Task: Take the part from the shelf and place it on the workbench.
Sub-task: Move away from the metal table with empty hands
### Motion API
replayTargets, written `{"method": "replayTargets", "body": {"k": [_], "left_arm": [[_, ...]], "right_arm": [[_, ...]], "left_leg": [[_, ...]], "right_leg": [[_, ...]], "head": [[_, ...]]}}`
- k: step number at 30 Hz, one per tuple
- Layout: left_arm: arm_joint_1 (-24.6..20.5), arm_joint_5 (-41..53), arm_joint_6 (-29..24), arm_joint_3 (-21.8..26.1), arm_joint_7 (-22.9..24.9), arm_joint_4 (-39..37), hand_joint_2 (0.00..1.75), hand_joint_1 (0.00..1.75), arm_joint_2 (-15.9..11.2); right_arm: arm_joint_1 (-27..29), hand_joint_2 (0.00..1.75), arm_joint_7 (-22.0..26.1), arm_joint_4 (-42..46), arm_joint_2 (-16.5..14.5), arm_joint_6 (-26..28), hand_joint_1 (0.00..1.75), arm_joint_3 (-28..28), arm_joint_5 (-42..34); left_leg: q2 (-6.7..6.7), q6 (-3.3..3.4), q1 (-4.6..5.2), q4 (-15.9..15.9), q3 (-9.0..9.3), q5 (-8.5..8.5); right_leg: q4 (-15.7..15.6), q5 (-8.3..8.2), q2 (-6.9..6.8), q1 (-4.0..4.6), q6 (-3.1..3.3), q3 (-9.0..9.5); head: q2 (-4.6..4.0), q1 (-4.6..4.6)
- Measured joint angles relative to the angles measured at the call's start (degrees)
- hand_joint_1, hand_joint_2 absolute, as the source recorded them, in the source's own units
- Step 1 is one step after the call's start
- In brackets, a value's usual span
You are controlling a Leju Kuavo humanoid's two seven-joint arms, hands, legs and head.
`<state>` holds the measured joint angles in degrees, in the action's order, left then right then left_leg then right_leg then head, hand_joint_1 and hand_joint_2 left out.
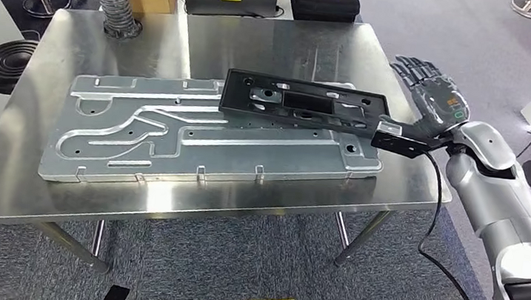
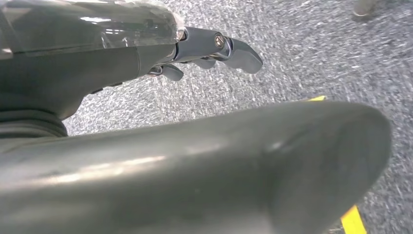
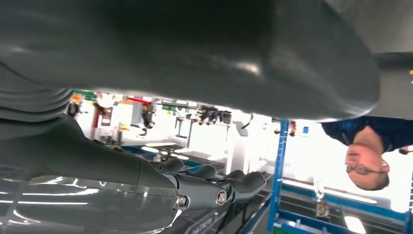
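Lying centre-frame, the black part (image 1: 303, 102) rests on the grey metal plate (image 1: 174, 137) atop the workbench (image 1: 273, 46), right hand (image 1: 432, 93) spread empty beside it, left hand (image 2: 214, 48) holding nothing.

We saw a steel worktop (image 1: 310, 47) carrying a large stamped metal panel (image 1: 174, 140); a black part (image 1: 301, 102) lay across the panel's right end, overhanging its edge

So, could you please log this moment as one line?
black part: on metal plate, workbench | right hand: open beside part | left hand: hanging, empty
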<state>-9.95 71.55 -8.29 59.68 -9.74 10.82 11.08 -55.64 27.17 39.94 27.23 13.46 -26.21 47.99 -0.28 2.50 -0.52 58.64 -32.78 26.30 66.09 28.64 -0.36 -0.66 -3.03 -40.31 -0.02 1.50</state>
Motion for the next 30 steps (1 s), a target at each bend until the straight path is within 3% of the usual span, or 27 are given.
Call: {"method": "replayTargets", "body": {"k": [2,3,4,6,8,10,12,14,16,17,18,19,20,22,24,27,28,30], "left_arm": [[0.12,-0.16,-0.07,0.11,-0.03,0.0,0.0,0.0,-0.17],[0.2,-0.26,-0.09,0.19,-0.03,0.0,0.0,0.0,-0.25],[0.28,-0.38,-0.1,0.28,-0.03,0.0,0.0,0.0,-0.32],[0.42,-0.56,-0.12,0.52,-0.03,0.0,0.0,0.0,-0.38],[0.47,-0.6,-0.11,0.78,-0.03,0.0,0.0,0.0,-0.39],[0.56,-0.61,-0.1,0.95,-0.03,-0.01,0.0,0.0,-0.42],[0.77,-0.63,-0.14,1.03,-0.03,-0.01,0.0,0.0,-0.49],[0.9,-0.67,-0.28,1.07,-0.04,0.0,0.0,0.0,-0.59],[0.97,-0.75,-0.41,1.11,-0.07,0.0,0.0,0.0,-0.74],[1.02,-0.79,-0.44,1.14,-0.1,0.0,0.0,0.0,-0.83],[1.07,-0.85,-0.46,1.17,-0.15,0.0,0.0,0.0,-0.92],[1.1,-0.95,-0.51,1.22,-0.23,0.0,0.0,0.0,-1.01],[1.11,-1.05,-0.55,1.28,-0.33,0.0,0.0,0.0,-1.08],[1.08,-1.22,-0.63,1.38,-0.65,0.0,0.0,0.0,-1.19],[1.15,-1.26,-0.66,1.43,-0.97,0.0,0.0,0.0,-1.22],[1.46,-1.28,-0.78,1.5,-1.14,0.0,0.0,0.0,-1.33],[1.51,-1.31,-0.83,1.56,-1.13,0.0,0.0,0.0,-1.38],[1.55,-1.4,-0.91,1.7,-1.16,0.0,0.0,0.0,-1.4]], "right_arm": [[0.43,0.0,0.11,-0.64,0.17,0.62,0.0,0.48,-0.56],[0.79,0.0,0.19,-0.96,0.21,0.99,0.0,0.71,-0.86],[1.19,0.0,0.23,-1.23,0.26,1.47,0.0,0.98,-1.22],[1.88,0.0,0.25,-1.69,0.42,2.74,0.0,1.8,-1.94],[2.57,0.0,0.19,-2.05,0.73,4.32,0.0,3.11,-2.61],[3.42,0.0,0.13,-2.52,1.16,5.58,0.0,4.75,-2.98],[4.37,0.0,0.11,-3.2,1.53,6.34,0.0,6.51,-3.09],[5.35,0.0,0.2,-4.07,1.68,6.94,0.0,8.29,-3.14],[6.41,0.0,0.41,-5.18,1.74,7.38,0.0,9.92,-3.19],[6.94,0.0,0.53,-5.78,1.78,7.5,0.0,10.64,-3.23],[7.46,0.0,0.65,-6.33,1.84,7.56,0.0,11.29,-3.32],[7.9,0.0,0.77,-6.86,1.93,7.6,0.0,11.9,-3.48],[8.28,0.0,0.87,-7.32,2.04,7.63,0.0,12.49,-3.68],[8.77,0.0,1.01,-8.07,2.37,7.77,0.0,13.66,-4.02],[9.1,0.0,0.99,-8.68,2.62,8.06,0.0,14.61,-4.06],[10.0,0.0,0.89,-9.74,2.8,8.55,0.0,15.76,-4.12],[10.43,0.0,0.9,-10.15,2.87,8.7,0.0,16.18,-4.28],[11.38,0.0,1.04,-10.95,2.96,9.11,0.0,17.22,-4.95]], "left_leg": [[0.0,0.22,0.23,0.03,-1.09,-0.81],[-0.01,0.25,0.36,0.05,-1.59,-1.19],[-0.02,0.28,0.51,0.06,-2.04,-1.55],[-0.05,0.29,0.8,0.06,-2.72,-2.2],[-0.08,-0.01,0.93,0.01,-3.17,-2.86],[-0.09,-0.65,0.71,-0.21,-3.39,-3.55],[-0.11,-1.3,0.67,-0.36,-3.59,-3.63],[-0.1,-1.88,0.76,2.19,-4.63,-0.76],[-0.06,-2.51,0.41,8.74,-6.56,4.16],[-0.05,-2.85,0.2,12.0,-7.3,5.72],[-0.04,-3.16,0.01,13.99,-7.42,6.1],[-0.03,-3.46,-0.17,14.04,-6.65,5.35],[-0.02,-3.72,-0.35,12.11,-4.95,3.89],[-0.06,-3.97,-0.57,5.26,-0.53,2.34],[-0.17,-3.3,-0.43,1.5,1.54,2.59],[-0.1,-1.72,-0.25,1.24,1.05,1.91],[-0.03,-1.19,-0.28,1.09,0.7,1.4],[0.09,-0.45,-0.38,0.81,-0.42,0.21]], "right_leg": [[6.92,3.46,0.03,-0.06,-0.22,-1.92],[8.29,3.58,0.05,-0.05,-0.15,-1.83],[7.58,2.69,0.06,-0.01,0.08,-0.73],[0.72,0.01,0.1,0.41,1.2,4.15],[-6.6,-0.92,-0.04,1.02,2.37,8.65],[-9.09,-0.97,-0.19,1.49,2.89,9.87],[-10.26,-2.18,-0.32,1.31,3.2,9.94],[-11.53,-3.6,-0.49,0.81,3.49,9.66],[-11.57,-4.49,-0.54,0.66,3.53,8.62],[-11.31,-4.8,-0.54,0.59,3.41,7.96],[-10.93,-5.07,-0.53,0.49,3.26,7.24],[-10.43,-5.29,-0.52,0.35,3.07,6.46],[-9.8,-5.46,-0.5,0.17,2.85,5.63],[-8.33,-5.68,-0.47,-0.06,2.32,3.96],[-7.33,-6.01,-0.37,0.0,1.63,2.92],[-7.15,-6.67,-0.19,-0.11,0.47,2.5],[-6.56,-5.9,-0.09,-0.23,0.13,2.15],[-2.07,-1.66,0.09,-0.43,-0.42,0.45]], "head": [[0.0,0.01],[0.0,0.01],[0.0,0.01],[0.0,0.01],[0.0,0.0],[0.0,-0.01],[0.0,0.0],[0.0,0.0],[0.0,0.01],[0.0,0.01],[0.0,0.01],[0.0,0.01],[0.0,0.01],[0.0,0.01],[0.0,-0.01],[0.01,-0.01],[0.01,-0.02],[0.01,-0.05]]}}
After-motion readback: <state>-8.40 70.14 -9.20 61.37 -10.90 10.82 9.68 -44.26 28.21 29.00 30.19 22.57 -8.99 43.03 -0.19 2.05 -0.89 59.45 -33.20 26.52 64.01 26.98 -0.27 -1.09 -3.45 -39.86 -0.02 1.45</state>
